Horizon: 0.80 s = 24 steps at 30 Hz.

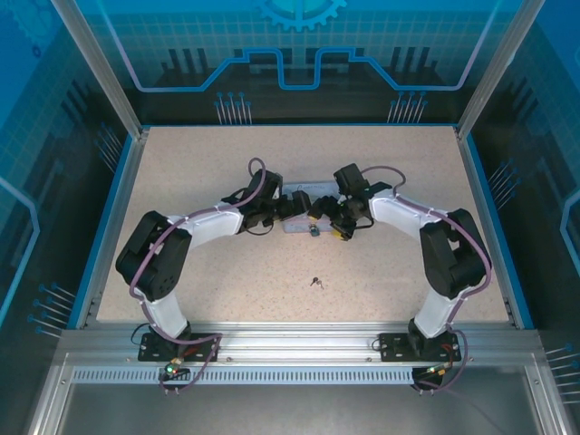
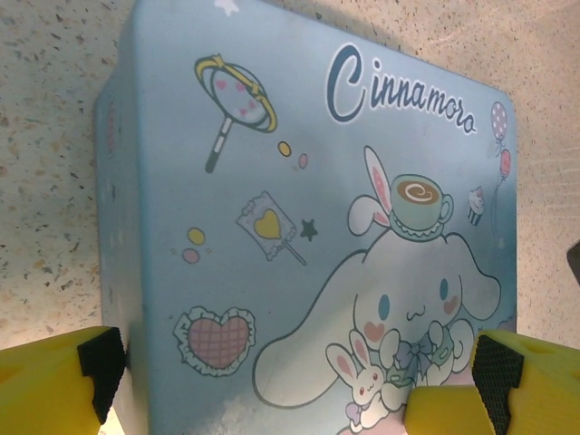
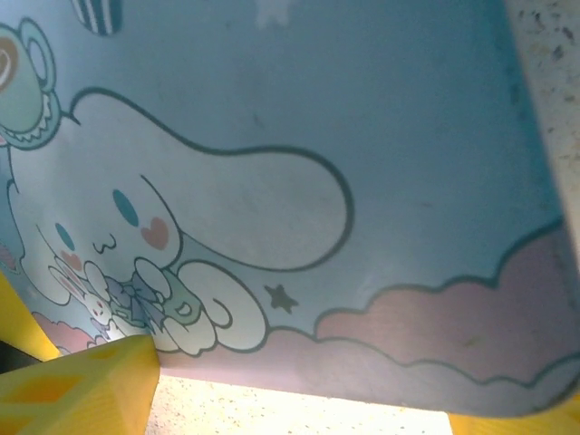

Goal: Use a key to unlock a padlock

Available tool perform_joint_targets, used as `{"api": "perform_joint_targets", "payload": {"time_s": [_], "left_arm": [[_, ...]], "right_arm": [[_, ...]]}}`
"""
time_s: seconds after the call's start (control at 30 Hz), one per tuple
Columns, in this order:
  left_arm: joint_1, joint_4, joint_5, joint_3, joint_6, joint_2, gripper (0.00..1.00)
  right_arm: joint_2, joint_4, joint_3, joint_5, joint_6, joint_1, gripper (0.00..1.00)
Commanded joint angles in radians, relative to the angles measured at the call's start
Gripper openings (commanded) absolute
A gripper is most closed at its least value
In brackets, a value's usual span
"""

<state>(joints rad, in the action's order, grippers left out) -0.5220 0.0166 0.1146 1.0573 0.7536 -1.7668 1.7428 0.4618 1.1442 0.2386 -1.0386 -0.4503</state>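
Two arms bend in over a speckled beige worktop (image 1: 199, 163) and meet at a pastel-blue tin (image 1: 297, 194) near its middle. On the left, the left tool (image 2: 299, 379) stands wide at the tin's left end. Its yellow fingers (image 2: 45, 381), tipped with black pads, are spread to the lower corners of the wrist view, with the tin just beyond them and nothing held.

The lid carries a cartoon print of a white long-eared puppy with a teacup on its head, small rabbits, a frilled heart and the word "Cinnamoro". At the tin's near edge, between the two tools, sits the padlock (image 1: 314, 231). It is a tiny dark bluish-grey body with a fleck of yellow-green beside it, and its shackle is too small to make out.

Nearer the arm bases, on bare worktop well apart from the tin and both tools, lies the key (image 1: 316, 282), a tiny dark shape with a pale glint, untouched.

On the right, the right tool (image 3: 304, 412) hovers close over the tin's right end. Its fingers (image 3: 86, 390) are spread wide at the frame's lower corners, gripping nothing.
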Motion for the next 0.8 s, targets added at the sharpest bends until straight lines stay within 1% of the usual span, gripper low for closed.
{"api": "perform_joint_targets", "payload": {"time_s": [0.0,0.07,0.27,0.43,0.5,0.6,0.67,0.77], "left_arm": [[-0.004,0.019,0.024,-0.042,-0.016,0.048,0.99],[-0.005,0.016,0.014,-0.055,-0.023,0.067,0.99],[-0.005,-0.014,-0.013,-0.070,-0.052,0.103,0.99],[-0.002,-0.028,-0.042,-0.091,-0.072,0.137,0.99],[-0.001,-0.027,-0.048,-0.097,-0.078,0.148,0.99],[0.004,-0.028,-0.055,-0.097,-0.085,0.153,0.99],[0.010,-0.023,-0.055,-0.088,-0.085,0.148,0.99],[0.013,-0.026,-0.047,-0.064,-0.086,0.131,0.99]], "right_arm": [[-0.064,0.036,-0.032,-0.027,0.022,0.007,0.85],[-0.086,0.054,-0.032,-0.043,0.042,0.015,0.88],[-0.131,0.111,-0.015,-0.081,0.093,0.041,0.88],[-0.137,0.120,0.004,-0.088,0.133,0.051,0.88],[-0.132,0.113,0.015,-0.092,0.150,0.051,0.88],[-0.108,0.116,0.057,-0.130,0.197,0.059,0.88],[-0.077,0.140,0.105,-0.176,0.229,0.066,0.88],[-0.011,0.160,0.167,-0.181,0.252,0.081,0.88]]}}
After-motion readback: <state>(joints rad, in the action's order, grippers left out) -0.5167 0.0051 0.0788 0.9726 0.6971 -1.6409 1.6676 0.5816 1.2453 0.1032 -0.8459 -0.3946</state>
